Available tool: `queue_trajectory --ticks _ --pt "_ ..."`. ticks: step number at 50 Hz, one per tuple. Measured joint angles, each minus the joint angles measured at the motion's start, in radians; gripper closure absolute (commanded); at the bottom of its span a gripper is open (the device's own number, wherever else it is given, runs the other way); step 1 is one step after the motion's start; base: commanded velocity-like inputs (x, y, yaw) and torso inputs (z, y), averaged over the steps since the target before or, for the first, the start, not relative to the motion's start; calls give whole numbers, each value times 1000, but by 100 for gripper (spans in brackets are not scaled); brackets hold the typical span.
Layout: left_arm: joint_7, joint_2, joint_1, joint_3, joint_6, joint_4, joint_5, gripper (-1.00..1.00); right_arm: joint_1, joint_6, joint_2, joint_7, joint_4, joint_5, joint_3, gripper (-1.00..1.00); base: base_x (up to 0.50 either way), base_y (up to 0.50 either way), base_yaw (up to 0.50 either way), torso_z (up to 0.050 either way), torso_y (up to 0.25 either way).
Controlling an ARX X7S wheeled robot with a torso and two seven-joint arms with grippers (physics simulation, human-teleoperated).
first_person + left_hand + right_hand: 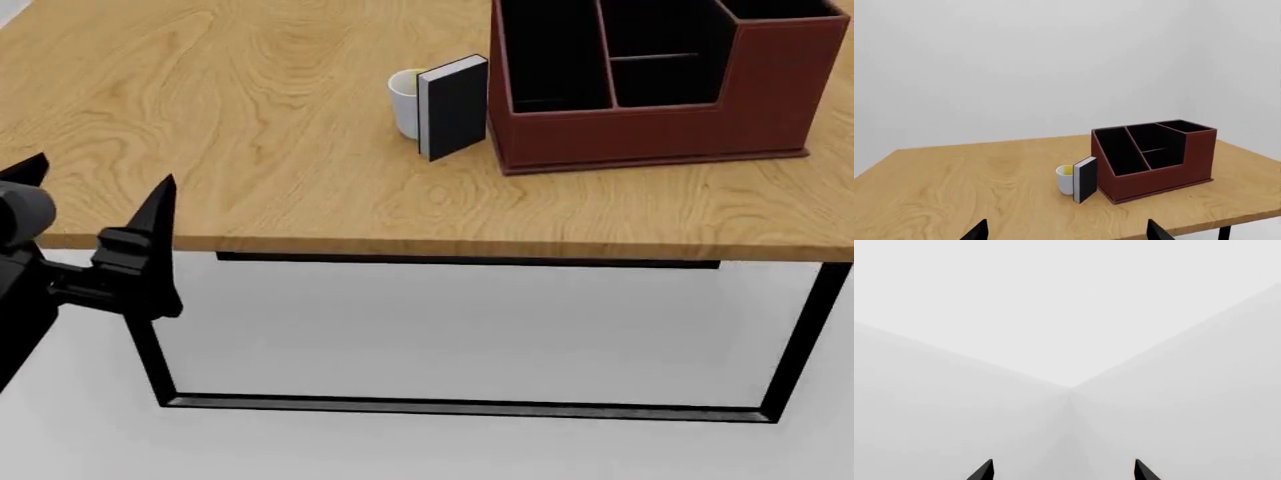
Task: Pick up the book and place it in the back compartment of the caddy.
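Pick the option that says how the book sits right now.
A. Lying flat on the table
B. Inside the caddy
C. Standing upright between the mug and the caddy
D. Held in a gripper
C: the book stands upright on the table, with the mug on one side and the caddy on the other.

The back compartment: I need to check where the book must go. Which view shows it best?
The head view: it looks down into the back compartment, showing its crossbar and low wall. The left wrist view shows it from farther off, at a flatter angle. The right wrist view shows only blank walls.
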Motion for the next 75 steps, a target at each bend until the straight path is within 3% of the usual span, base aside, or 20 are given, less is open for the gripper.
queue_trajectory --ticks 15,44,75 --pt "-7 -5 -28 0 -37 6 -24 -100 12 -48 47 34 -1 18 -47 -100 22 0 0 0 0" --pt "-11 -6 -37 9 -34 -2 -33 -100 15 -103 67 19 3 -7 -117 -100 223 -142 0 0 0" --pt "-15 -15 -30 -1 -27 2 -53 -100 23 -246 171 37 8 -33 -253 -100 281 -165 0 0 0"
